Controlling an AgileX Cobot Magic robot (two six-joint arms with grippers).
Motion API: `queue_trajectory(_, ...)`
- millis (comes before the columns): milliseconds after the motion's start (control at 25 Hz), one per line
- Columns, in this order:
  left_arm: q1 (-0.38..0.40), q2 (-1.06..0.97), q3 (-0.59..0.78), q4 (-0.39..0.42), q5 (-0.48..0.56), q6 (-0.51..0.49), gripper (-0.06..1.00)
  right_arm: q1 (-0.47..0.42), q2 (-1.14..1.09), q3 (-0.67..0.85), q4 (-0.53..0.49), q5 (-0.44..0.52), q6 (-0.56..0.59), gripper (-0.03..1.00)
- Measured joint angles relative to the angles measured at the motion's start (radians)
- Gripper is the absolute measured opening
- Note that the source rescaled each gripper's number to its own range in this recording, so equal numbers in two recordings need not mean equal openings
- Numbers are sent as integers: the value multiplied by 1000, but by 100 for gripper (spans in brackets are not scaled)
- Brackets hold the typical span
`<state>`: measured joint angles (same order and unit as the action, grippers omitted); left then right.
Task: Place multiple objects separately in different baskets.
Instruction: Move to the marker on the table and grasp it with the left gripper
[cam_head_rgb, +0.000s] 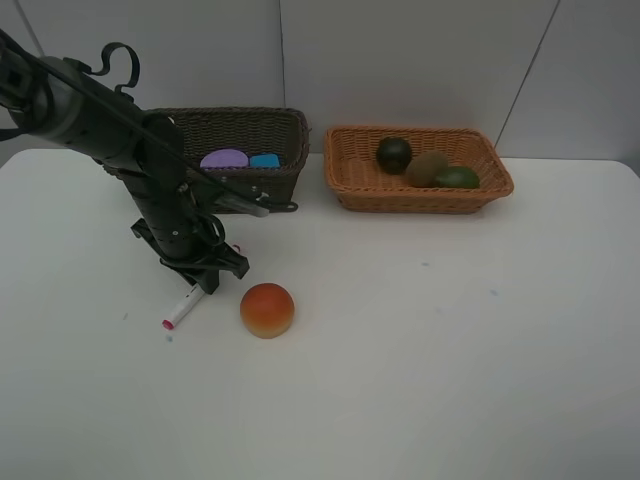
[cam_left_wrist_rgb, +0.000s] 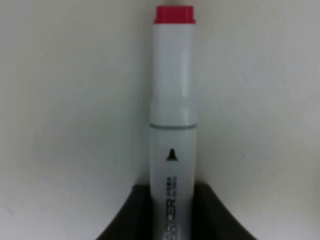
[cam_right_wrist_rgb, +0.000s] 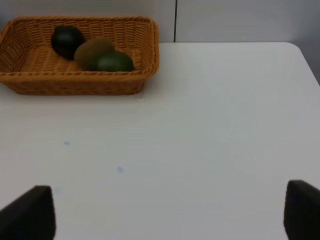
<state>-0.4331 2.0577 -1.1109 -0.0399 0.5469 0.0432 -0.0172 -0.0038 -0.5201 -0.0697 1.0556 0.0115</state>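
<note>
White marker (cam_left_wrist_rgb: 172, 135) between clamped jaws

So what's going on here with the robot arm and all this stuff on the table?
The left gripper has closed on the white marker, which lies on the table beside an orange-red fruit. The dark basket holds a purple-lidded jar and a blue eraser. The light basket holds a mangosteen, kiwi and lime. The right gripper waits open, holding nothing.

White marker (cam_left_wrist_rgb: 171, 135) lying on pale table (cam_left_wrist_rgb: 65, 100), red end cap (cam_left_wrist_rgb: 174, 14) pointing away from camera. Clamped at its printed barrel between dark fingers (cam_left_wrist_rgb: 131, 215) of left gripper (cam_left_wrist_rgb: 171, 212).
</note>
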Motion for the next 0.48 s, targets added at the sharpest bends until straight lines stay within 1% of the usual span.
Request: queue_trajectory(480, 0, -23, 0, -1, 42, 0, 1, 0, 0, 0, 0, 0, 0, 100)
